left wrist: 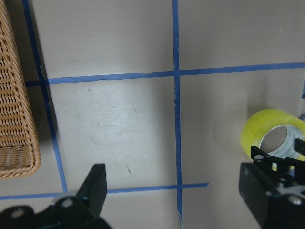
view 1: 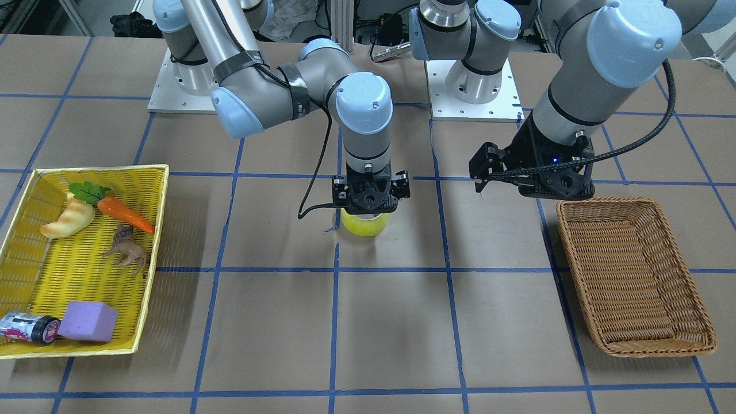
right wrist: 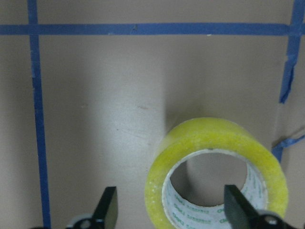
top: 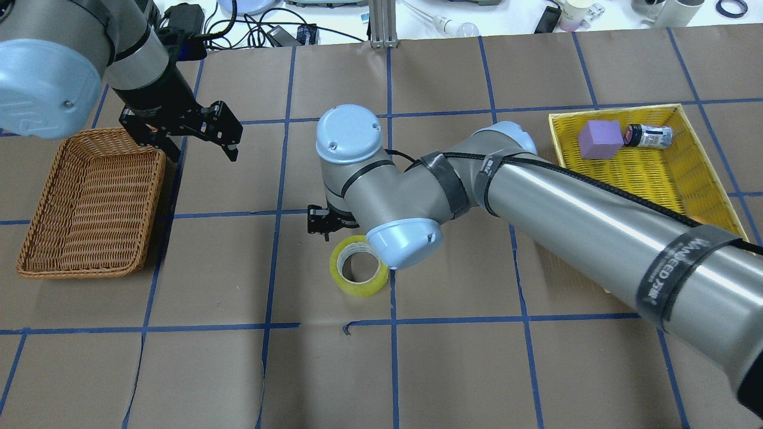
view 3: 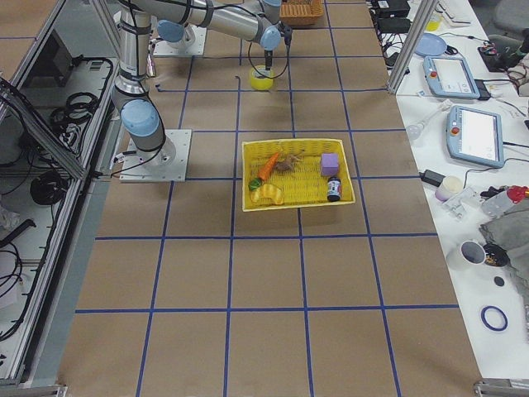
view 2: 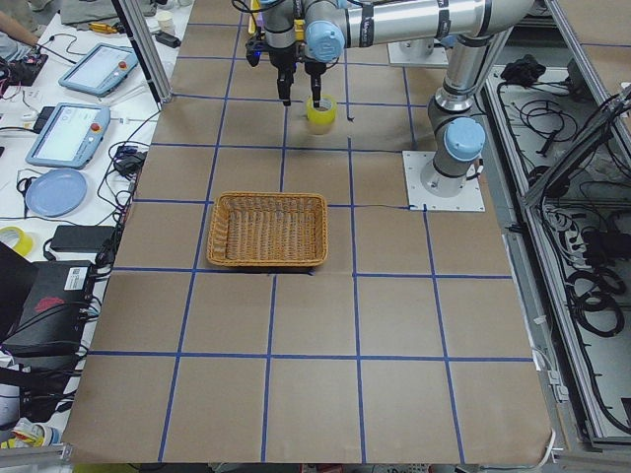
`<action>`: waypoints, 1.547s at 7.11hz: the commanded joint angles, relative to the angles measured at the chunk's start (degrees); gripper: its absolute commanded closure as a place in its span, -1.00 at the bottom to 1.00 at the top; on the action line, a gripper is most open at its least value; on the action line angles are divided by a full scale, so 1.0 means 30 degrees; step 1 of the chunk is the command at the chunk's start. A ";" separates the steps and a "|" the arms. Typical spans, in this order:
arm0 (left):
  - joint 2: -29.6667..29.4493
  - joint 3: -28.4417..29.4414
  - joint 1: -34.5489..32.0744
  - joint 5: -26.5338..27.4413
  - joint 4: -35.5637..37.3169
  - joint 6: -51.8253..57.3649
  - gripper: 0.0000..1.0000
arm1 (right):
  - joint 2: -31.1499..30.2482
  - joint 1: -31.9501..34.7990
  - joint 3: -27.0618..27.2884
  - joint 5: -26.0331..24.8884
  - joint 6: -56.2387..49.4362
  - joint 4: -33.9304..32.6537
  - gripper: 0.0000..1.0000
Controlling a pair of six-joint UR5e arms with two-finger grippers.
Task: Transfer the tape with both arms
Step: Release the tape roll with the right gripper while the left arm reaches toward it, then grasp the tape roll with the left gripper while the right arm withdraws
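The tape [view 1: 364,225], a yellow-green roll with a pale core, lies flat on the brown table near the middle, hole up; it also shows in the overhead view [top: 357,273]. My right gripper [view 1: 370,202] points straight down just above it, jaws open. In the right wrist view its fingers [right wrist: 107,210] stand apart over the roll [right wrist: 217,143], touching nothing that I can see. My left gripper [top: 233,142] is open and empty, hovering beside the wicker basket's inner end, well apart from the tape. The left wrist view shows the tape [left wrist: 267,129] off to its right.
An empty brown wicker basket [view 1: 635,201] stands on the robot's left [top: 89,202]. A yellow basket [view 1: 103,169] on the robot's right holds a carrot [view 1: 123,213], a croissant [view 1: 69,221], a toy animal [view 1: 126,248], a purple foam block [view 1: 87,322] and a small can [view 1: 29,328].
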 commanded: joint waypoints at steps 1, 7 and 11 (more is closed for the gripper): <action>0.0619 -0.1767 -0.0170 -0.0404 0.1459 -0.0110 -1.00 | -0.2506 -0.3429 -0.0002 -0.0716 -0.3676 0.4076 -1.00; 0.0388 -0.6651 -0.4475 -0.2134 0.4971 -0.3655 -0.98 | -0.5096 -1.0092 -0.2363 -0.1712 -0.7536 1.0138 -1.00; -0.1305 -0.8864 -0.4565 -0.2163 0.9392 -0.3684 -0.98 | -0.5098 -1.0390 -0.2726 -0.1919 -0.8567 1.0898 -1.00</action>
